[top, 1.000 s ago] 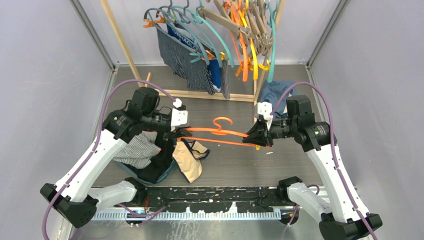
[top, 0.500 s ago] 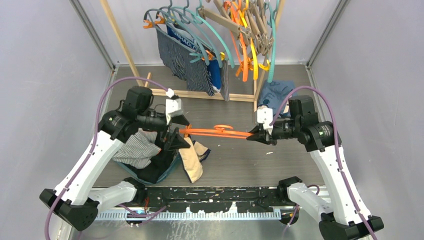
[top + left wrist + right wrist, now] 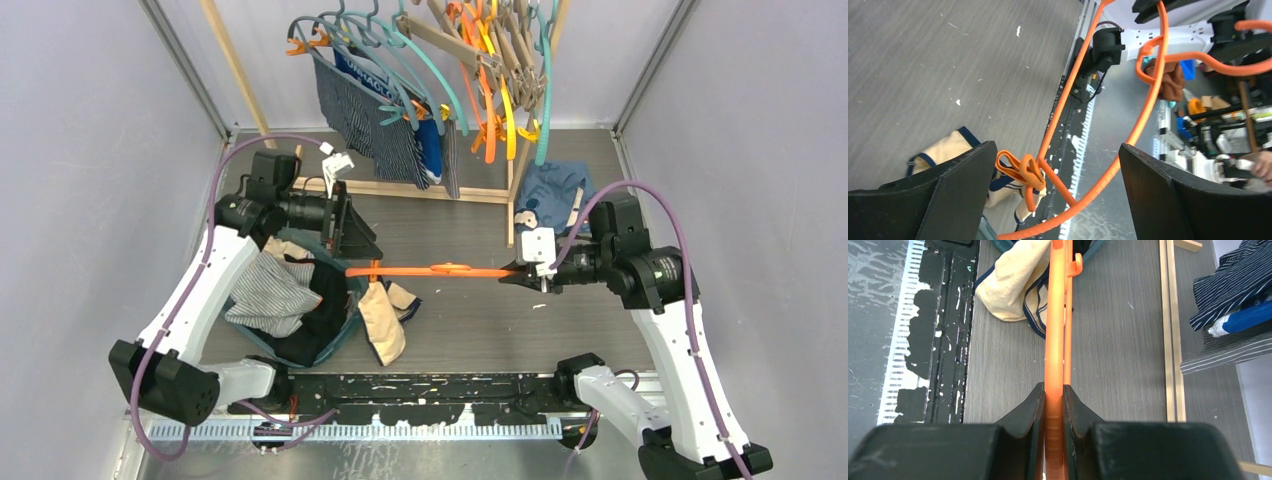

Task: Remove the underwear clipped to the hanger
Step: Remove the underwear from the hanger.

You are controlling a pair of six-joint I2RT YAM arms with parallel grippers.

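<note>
You had the hanger (image 3: 440,270) reaching left from the right gripper (image 3: 512,273); underwear (image 3: 272,296) lay heaped near-left; the rack (image 3: 470,194) stood far.

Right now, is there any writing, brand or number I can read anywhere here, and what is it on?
Blue waistband of the pinstriped underwear hanging on the wooden rack: white capital letters, too small and blurred to read.
Nothing else shows readable text.
</note>
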